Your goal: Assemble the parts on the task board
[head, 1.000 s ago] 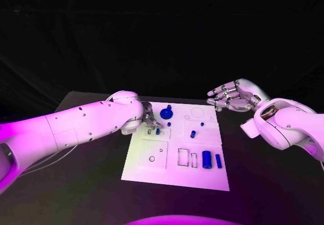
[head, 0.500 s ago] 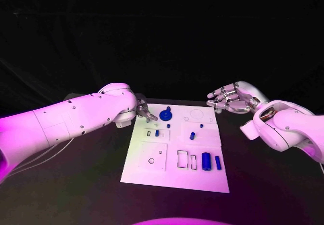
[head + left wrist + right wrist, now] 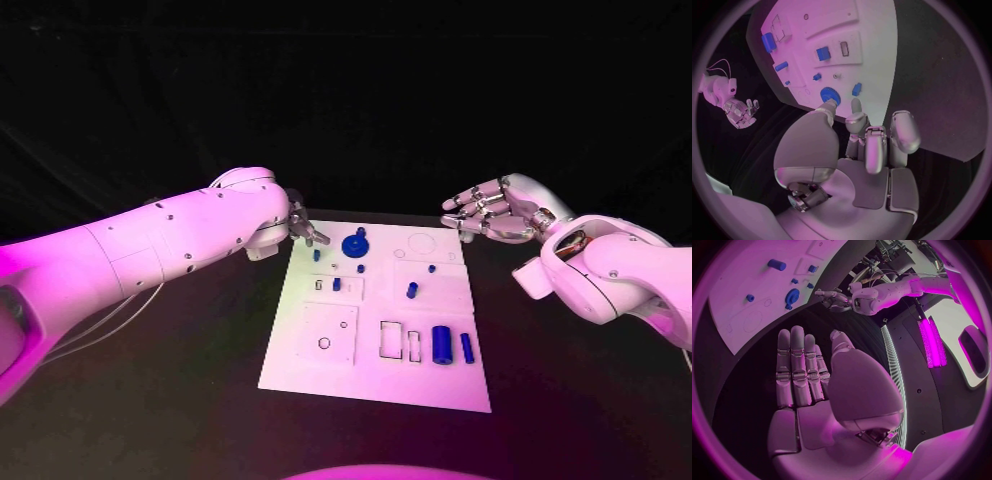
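Since a second ago your left hand (image 3: 299, 228) has shifted a short way over the task board (image 3: 378, 375) toward its far left corner. You hold nothing in that hand: in the left wrist view its fingers (image 3: 866, 135) are loosely curled and apart above the board's edge, near the blue gear (image 3: 355, 243) but not touching it. Your right hand (image 3: 493, 210) has not moved; it hovers off the board's far right corner, fingers straight and close together, palm bare.

The board lies in the middle of the black counter (image 3: 173, 380). On it you can see the gear seated at the far end, a few small blue pieces (image 3: 411, 288) standing in the middle rows, and two blue cylinders (image 3: 441, 343) lying side by side near the front. Beside those cylinders, the rectangular slots (image 3: 391, 336) look empty, as do the round outline (image 3: 421, 241) at the far right and the hole in the square panel (image 3: 325, 341); from this height it is hard to be sure.

So you are probably partway through: some parts sit in place, while several recesses still wait and the cylinders likely remain to be fitted.
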You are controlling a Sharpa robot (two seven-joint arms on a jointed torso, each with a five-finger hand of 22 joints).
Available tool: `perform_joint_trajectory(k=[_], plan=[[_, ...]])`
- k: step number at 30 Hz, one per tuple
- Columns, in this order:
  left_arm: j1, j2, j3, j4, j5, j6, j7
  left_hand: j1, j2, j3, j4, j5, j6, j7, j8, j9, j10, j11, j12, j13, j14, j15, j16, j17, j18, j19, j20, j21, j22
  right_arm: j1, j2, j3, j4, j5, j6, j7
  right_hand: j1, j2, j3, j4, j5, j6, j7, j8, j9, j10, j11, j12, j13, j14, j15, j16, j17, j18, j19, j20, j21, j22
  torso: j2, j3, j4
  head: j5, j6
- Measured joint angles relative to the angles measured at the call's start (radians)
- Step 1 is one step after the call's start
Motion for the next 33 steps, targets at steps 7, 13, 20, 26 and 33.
perform_joint_trajectory(k=[7, 13, 20, 26, 33], plan=[[-0.001, 0.042, -0.003, -0.067, -0.013, 0.002, 0.003, -0.009, 0.009, -0.043, 0.001, 0.0, -0.014, 0.014, -0.032, -0.021, -0.021, 0.014, -0.012, -0.014, 0.002, 0.009, -0.006, 0.0, 0.0, -0.016, 0.008, -0.012, -0.021, -0.001, 0.001, 0.0, -0.001, 0.001, 0.0, 0.0, 0.0, 0.0, 0.0, 0.0, 0.0, 0.0, 0.0, 0.0, 0.0, 0.0, 0.0, 0.0, -0.001, 0.0, 0.0, 0.0, 0.0, 0.0, 0.0, 0.0, 0.0, -0.001, 0.003, -0.0012, -0.0022, 0.0, 0.007], [-0.002, 0.06, -0.005, -0.098, -0.021, 0.004, 0.005, -0.016, 0.016, -0.071, 0.0, 0.0, -0.015, 0.015, -0.041, -0.028, -0.028, 0.014, -0.012, -0.016, 0.0, 0.014, -0.006, 0.0, 0.0, -0.019, 0.012, -0.016, -0.024, -0.001, 0.001, 0.0, -0.001, 0.001, 0.0, 0.0, 0.0, 0.0, 0.0, 0.0, 0.0, 0.0, 0.0, 0.0, 0.0, 0.0, 0.0, 0.0, -0.001, 0.0, 0.0, 0.0, 0.0, 0.0, 0.0, 0.0, 0.0, -0.001, 0.006, -0.0015, -0.0051, 0.0, 0.007], [-0.003, 0.073, -0.006, -0.118, -0.022, 0.018, 0.007, -0.02, 0.02, -0.084, 0.001, 0.0, -0.015, 0.015, -0.046, -0.031, -0.028, 0.014, -0.012, -0.016, 0.0, 0.014, -0.006, 0.0, 0.0, -0.019, 0.012, -0.016, -0.024, -0.002, 0.002, 0.0, -0.001, 0.001, 0.0, 0.0, 0.0, 0.0, 0.0, 0.0, 0.0, 0.0, 0.0, 0.0, 0.0, 0.0, 0.0, 0.0, -0.001, 0.0, 0.0, 0.0, 0.0, 0.0, 0.0, 0.0, 0.0, -0.001, 0.007, -0.0017, -0.0056, 0.002, 0.005], [-0.006, 0.082, -0.009, -0.132, -0.019, 0.039, 0.007, -0.01, 0.03, -0.096, -0.004, 0.0, -0.015, 0.015, -0.05, -0.034, -0.032, 0.018, -0.012, -0.016, 0.0, 0.014, -0.006, 0.0, 0.0, -0.019, 0.012, -0.016, -0.023, -0.002, 0.003, 0.0, -0.001, 0.001, 0.0, 0.001, 0.0, 0.0, 0.0, 0.0, 0.0, 0.0, 0.0, 0.0, 0.0, 0.0, 0.0, 0.0, -0.001, 0.0, 0.0, 0.0, 0.0, 0.0, 0.0, 0.0, 0.0, -0.001, 0.007, -0.0021, -0.0056, 0.004, 0.003], [-0.008, 0.086, -0.011, -0.147, -0.019, 0.062, 0.008, -0.002, 0.038, -0.105, -0.003, 0.0, -0.015, 0.015, -0.055, -0.038, -0.043, 0.018, -0.015, -0.024, 0.003, 0.017, -0.006, 0.0, 0.0, -0.023, 0.015, -0.02, -0.029, -0.002, 0.003, 0.0, 0.001, 0.001, 0.0, 0.001, 0.0, 0.0, 0.0, 0.0, 0.0, 0.001, -0.001, 0.0, 0.0, 0.0, 0.0, 0.0, -0.001, 0.0, 0.0, 0.0, 0.0, 0.0, 0.0, 0.0, 0.0, -0.001, 0.007, -0.0021, -0.0054, 0.004, 0.004]])
